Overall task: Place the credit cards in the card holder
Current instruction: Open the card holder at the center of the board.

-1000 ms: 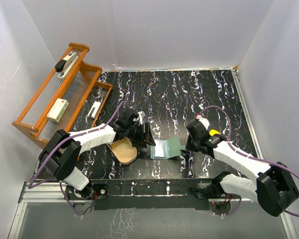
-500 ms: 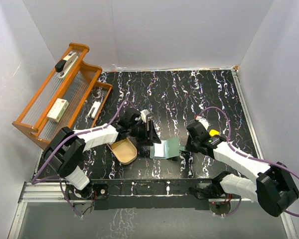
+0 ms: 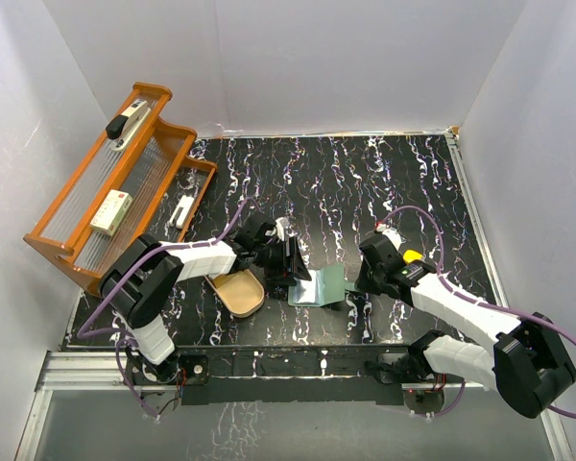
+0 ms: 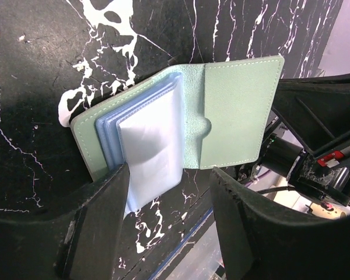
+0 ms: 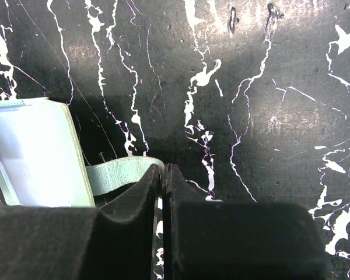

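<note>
The card holder [image 3: 319,285] lies open on the black marbled table, green outside with pale blue sleeves inside. In the left wrist view it [image 4: 233,111] fills the middle, sleeves fanned to the left. My left gripper [image 3: 290,264] hangs open over its left half, with the jaws [image 4: 169,172] about half open and the sleeves between them. My right gripper [image 3: 363,279] is shut at the holder's right edge. In the right wrist view [image 5: 163,168] the green snap tab [image 5: 114,175] is pinched between its fingers. No loose credit card shows in any view.
A tan oval dish [image 3: 238,293] sits just left of the holder, under my left arm. A wooden rack [image 3: 125,182] with a stapler [image 3: 127,123] and small pale items stands at the far left. White walls enclose the table.
My left gripper has moved right and down, from beside the dish to over the holder's left half. The right arm and the holder have stayed in place.
</note>
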### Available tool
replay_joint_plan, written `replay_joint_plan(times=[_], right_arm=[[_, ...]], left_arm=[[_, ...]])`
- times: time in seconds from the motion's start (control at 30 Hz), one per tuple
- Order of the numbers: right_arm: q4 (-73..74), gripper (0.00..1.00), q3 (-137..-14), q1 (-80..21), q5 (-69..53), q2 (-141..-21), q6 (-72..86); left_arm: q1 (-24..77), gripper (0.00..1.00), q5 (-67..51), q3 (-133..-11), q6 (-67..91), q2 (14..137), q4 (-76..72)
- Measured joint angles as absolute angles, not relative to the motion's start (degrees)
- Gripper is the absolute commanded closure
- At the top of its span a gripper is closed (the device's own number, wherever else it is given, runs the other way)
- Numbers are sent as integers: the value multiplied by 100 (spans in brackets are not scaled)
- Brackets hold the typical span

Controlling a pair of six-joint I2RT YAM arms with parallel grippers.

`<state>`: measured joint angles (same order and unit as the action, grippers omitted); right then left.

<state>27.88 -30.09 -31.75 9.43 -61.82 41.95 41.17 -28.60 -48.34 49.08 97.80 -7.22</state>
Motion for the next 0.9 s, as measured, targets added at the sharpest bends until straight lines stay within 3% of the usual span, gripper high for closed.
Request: replay_joint_plan(times=[0.53, 0.9], right_arm=[[2622, 100, -2897, -3175, 733, -6187, 4191], [2547, 100, -2897, -3175, 731, -6187, 4121]], left_arm=[[4178, 45, -3223, -4779, 5365, 9817, -1608], [4187, 39, -2495, -4995, 4840, 9592, -336]])
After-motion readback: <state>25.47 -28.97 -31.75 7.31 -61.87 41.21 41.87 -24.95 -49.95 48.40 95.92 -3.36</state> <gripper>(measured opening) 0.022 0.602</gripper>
